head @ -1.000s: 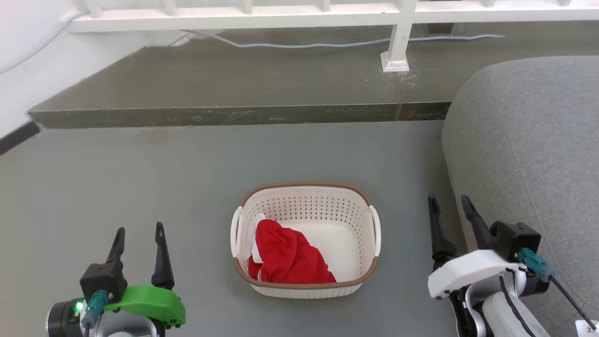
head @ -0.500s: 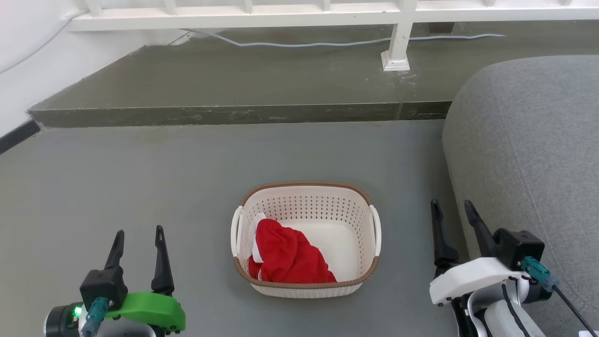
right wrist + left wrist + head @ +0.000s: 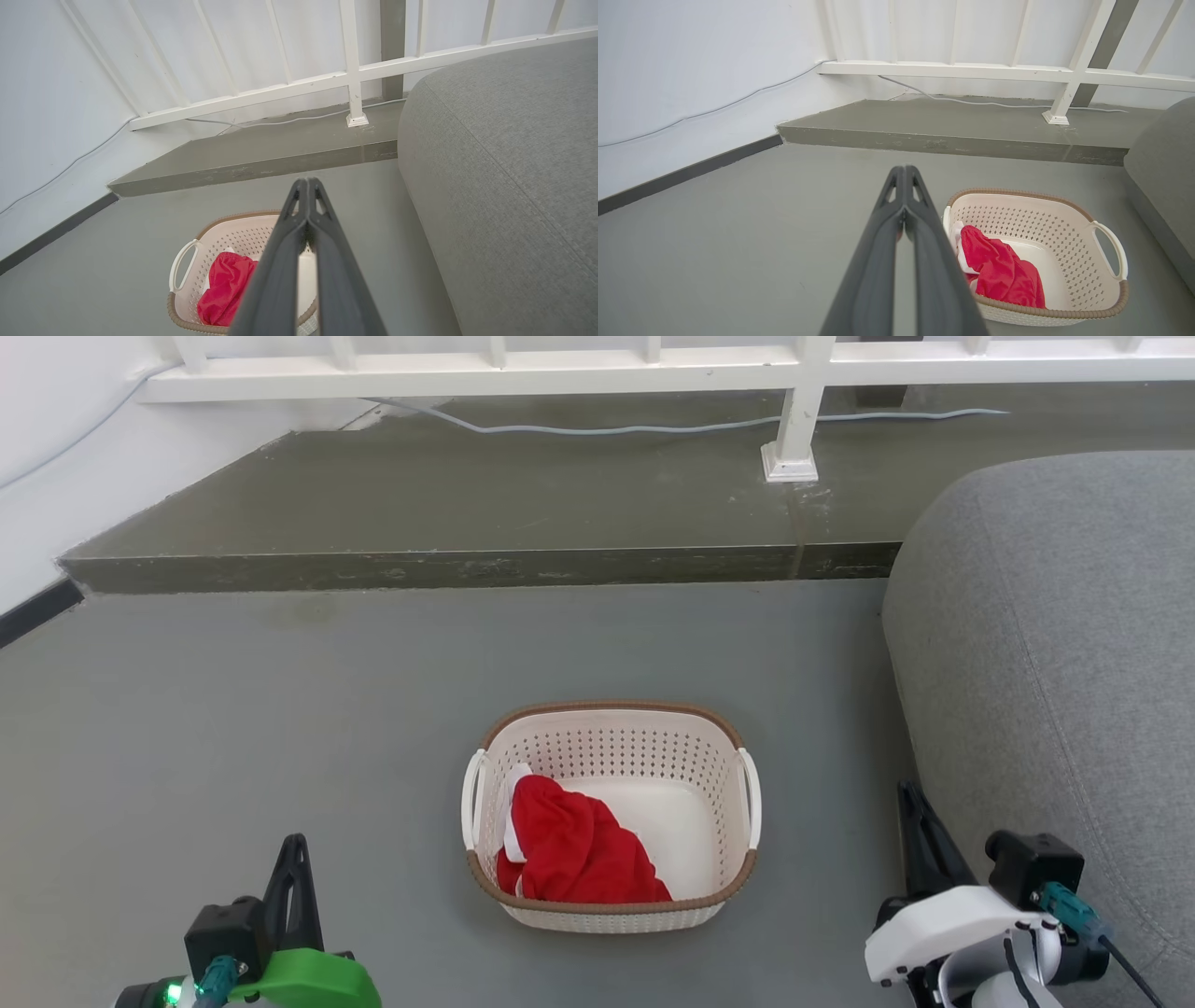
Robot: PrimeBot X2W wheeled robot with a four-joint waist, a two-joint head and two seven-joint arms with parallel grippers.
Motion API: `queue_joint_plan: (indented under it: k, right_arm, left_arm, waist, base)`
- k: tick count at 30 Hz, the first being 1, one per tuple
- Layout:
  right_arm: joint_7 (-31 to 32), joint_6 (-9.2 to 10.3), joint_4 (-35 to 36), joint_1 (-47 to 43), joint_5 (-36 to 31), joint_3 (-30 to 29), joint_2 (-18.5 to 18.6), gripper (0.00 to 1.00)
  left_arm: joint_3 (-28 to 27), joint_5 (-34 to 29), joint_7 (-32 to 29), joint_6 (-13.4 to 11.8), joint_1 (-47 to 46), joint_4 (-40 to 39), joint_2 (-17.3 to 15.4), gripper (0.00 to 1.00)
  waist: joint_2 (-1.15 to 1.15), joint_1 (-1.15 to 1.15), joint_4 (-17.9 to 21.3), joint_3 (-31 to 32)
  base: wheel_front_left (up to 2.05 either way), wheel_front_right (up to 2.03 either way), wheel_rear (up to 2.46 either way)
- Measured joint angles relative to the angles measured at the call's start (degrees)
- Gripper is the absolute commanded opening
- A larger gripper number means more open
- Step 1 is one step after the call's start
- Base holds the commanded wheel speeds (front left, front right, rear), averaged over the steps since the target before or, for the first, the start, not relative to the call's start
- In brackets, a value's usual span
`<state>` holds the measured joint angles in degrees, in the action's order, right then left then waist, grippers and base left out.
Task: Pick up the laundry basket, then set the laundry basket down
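The laundry basket (image 3: 616,732) stands on the grey floor in the middle of the head view, cream-white and perforated with a brown rim and white loop handles at its left and right sides. A red cloth (image 3: 574,849) lies inside it. My left gripper (image 3: 292,847) is at the lower left, well away from the basket, shut with nothing in it. My right gripper (image 3: 910,795) is at the lower right, also apart from the basket and shut on nothing. The left wrist view has the basket (image 3: 1064,261) to the right of the closed fingers (image 3: 903,196); the right wrist view has the basket (image 3: 205,261) below-left of the fingers (image 3: 306,196).
A grey sofa (image 3: 1055,644) bulks along the right, close to my right gripper. A raised concrete step (image 3: 467,565) runs across the back, with a white railing (image 3: 794,420) and a cable (image 3: 607,427) on it. A white wall (image 3: 56,457) is at the left.
Both grippers have closed from open and drawn back toward the bottom of the head view. The basket has stayed where it was.
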<state>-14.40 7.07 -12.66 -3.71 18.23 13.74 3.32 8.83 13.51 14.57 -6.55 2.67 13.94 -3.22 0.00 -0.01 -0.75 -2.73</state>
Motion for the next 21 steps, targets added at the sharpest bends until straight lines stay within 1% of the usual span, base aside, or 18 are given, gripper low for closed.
queue_joint_plan:
  k: [4,7,9,11,12,13,16,17,21]
  right_arm:
    - [0.0,-0.51,0.26,-0.36,1.91,0.0,-0.02,0.0]
    - [0.01,-0.7,0.64,-0.4,3.87,-0.05,-0.04,0.0]
    - [0.11,-1.2,0.92,-0.41,5.54,-0.18,-0.07,0.0]
    - [0.43,-1.41,1.1,-0.41,7.4,-0.44,-0.08,0.0]
    - [0.83,-1.54,1.19,-0.4,9.5,-0.81,-0.1,0.0]
    - [1.43,-2.01,1.2,-0.4,13.01,-1.88,-0.11,0.0]
    - [2.42,-2.46,1.23,-0.38,15.93,-2.58,-0.12,0.0]
    - [2.75,-2.52,1.24,-0.37,17.52,-2.87,-0.11,0.0]
    - [3.47,-3.01,1.25,-0.32,20.63,-3.75,-0.02,0.0]
  left_arm:
    - [-0.43,1.42,-0.52,0.49,-0.01,0.23,0.11,0.0]
    - [-1.14,3.94,-1.33,0.58,-0.03,0.37,0.12,0.0]
    - [-1.49,5.25,-1.79,1.01,-0.05,0.45,0.12,0.0]
    - [-1.72,7.47,-2.34,1.08,-0.09,0.55,0.13,0.0]
    - [-1.97,9.32,-3.03,1.27,-0.1,0.63,0.13,0.0]
    - [-2.34,13.7,-3.92,2.09,-0.12,0.66,0.15,0.0]
    - [-3.02,16.14,-4.53,2.63,-0.21,0.71,0.18,0.0]
    - [-3.22,17.92,-5.08,2.88,-0.25,0.77,0.19,0.0]
    - [-3.61,20.9,-6.15,3.53,-0.31,0.85,0.24,0.0]
  waist:
    - [0.0,0.0,0.04,0.1]
    - [0.0,0.0,0.09,0.2]
    - [0.0,0.0,0.11,0.25]
    - [0.0,0.0,0.12,0.3]
    - [0.0,0.0,0.13,0.34]
    - [0.0,0.0,0.14,0.44]
    - [0.0,0.0,0.15,0.54]
    - [0.0,0.0,0.16,0.58]
    - [0.0,0.0,0.18,0.68]
  base:
    - [0.0,0.0,0.0]
    - [0.0,0.0,0.0]
    - [0.0,0.0,0.0]
    - [0.0,0.0,0.0]
    - [0.0,0.0,0.0]
    - [0.0,0.0,0.0]
    - [0.0,0.0,0.0]
    - [0.0,0.0,0.0]
    - [0.0,0.0,0.0]
